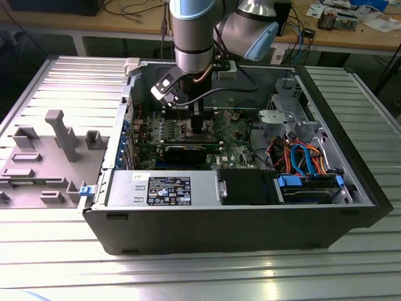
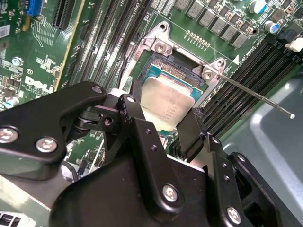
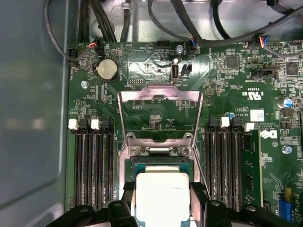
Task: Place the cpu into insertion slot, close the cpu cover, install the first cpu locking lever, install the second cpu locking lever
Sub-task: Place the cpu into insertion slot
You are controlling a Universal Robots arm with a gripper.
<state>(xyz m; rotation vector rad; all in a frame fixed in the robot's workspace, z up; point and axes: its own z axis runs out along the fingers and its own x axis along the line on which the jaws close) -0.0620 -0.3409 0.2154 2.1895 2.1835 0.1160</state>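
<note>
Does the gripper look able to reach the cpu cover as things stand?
Probably not yet: the gripper is shut on the cpu at the insertion slot; the cpu cover stands open beyond, unobstructed.

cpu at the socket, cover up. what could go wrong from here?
The tool grips the cpu at the insertion slot. I can't tell if it is square, and a skewed drop might damage the socket.
The cpu cover stands open just beyond the tool and might tip onto it.
The locking lever juts out beside the socket and might snag.
</note>
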